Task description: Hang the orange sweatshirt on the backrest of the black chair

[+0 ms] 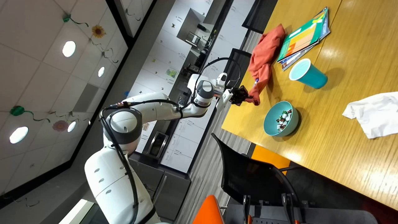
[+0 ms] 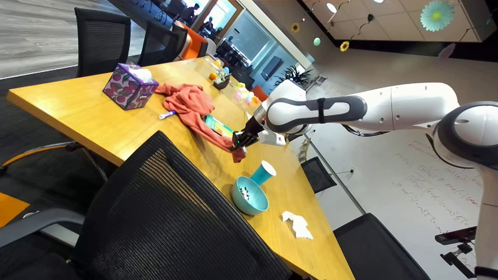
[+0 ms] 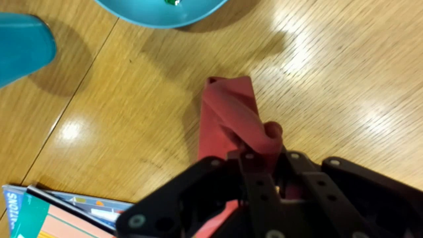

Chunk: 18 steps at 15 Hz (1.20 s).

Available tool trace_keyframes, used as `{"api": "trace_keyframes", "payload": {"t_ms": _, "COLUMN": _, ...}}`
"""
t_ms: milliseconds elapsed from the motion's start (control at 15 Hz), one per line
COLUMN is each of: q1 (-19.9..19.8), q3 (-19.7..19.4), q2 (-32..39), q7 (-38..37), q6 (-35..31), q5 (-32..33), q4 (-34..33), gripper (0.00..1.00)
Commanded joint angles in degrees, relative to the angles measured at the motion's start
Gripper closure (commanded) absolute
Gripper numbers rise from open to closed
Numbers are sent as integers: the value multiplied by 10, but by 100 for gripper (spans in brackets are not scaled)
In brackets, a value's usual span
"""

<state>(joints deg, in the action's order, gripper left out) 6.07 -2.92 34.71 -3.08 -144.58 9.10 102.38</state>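
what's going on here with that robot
A robot arm is pinching the orange sweatshirt near one end in its gripper, holding that end up off the table. Most of the rest lies bunched there. None of it hangs on the black chair alongside yet.

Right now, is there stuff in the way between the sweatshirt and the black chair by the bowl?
Nothing visible blocks the way to the chair. The bowl looks close beside that way, near the edge of the table, so the sweatshirt gripped by the end effector could brush it.
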Motion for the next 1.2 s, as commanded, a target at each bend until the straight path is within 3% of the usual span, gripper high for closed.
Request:
{"api": "trace_keyframes", "payload": {"t_ms": 0, "q1": -32, "q3": 32, "q2": -99, "q7": 43, "q6": -31, "q5": -25, "q4": 140, "gripper": 97}}
{"api": "trace_keyframes", "payload": {"t_ms": 133, "q1": -44, "q3": 39, "q2": -140, "q7": 57, "q6": -38, "q5": -36, "q4": 198, "gripper": 97}}
{"api": "trace_keyframes", "payload": {"t_ms": 200, "q1": -26, "q3": 25, "q2": -72, "q7": 30, "q6": -17, "q5": -19, "q4": 112, "gripper": 87}}
{"api": "trace_keyframes", "payload": {"t_ms": 400, "q1": -35, "q3": 29, "q2": -114, "q7": 40, "q6": -24, "q5": -23, "q4": 167, "gripper": 87}}
{"api": "trace_keyframes", "payload": {"t_ms": 600, "q1": -35, "q3": 30, "q2": -121, "q7": 40, "q6": -24, "q5": -23, "q4": 175, "gripper": 87}}
{"api": "trace_keyframes", "payload": {"t_ms": 667, "q1": -35, "q3": 30, "q2": -121, "q7": 40, "q6": -24, "q5": -23, "q4": 175, "gripper": 97}}
{"api": "trace_keyframes", "payload": {"t_ms": 733, "q1": -31, "q3": 27, "q2": -126, "q7": 32, "q6": -21, "q5": -16, "q4": 186, "gripper": 97}}
{"api": "trace_keyframes", "payload": {"t_ms": 1133, "q1": -42, "q3": 41, "q2": -197, "q7": 55, "q6": -71, "q5": -31, "q4": 346, "gripper": 97}}
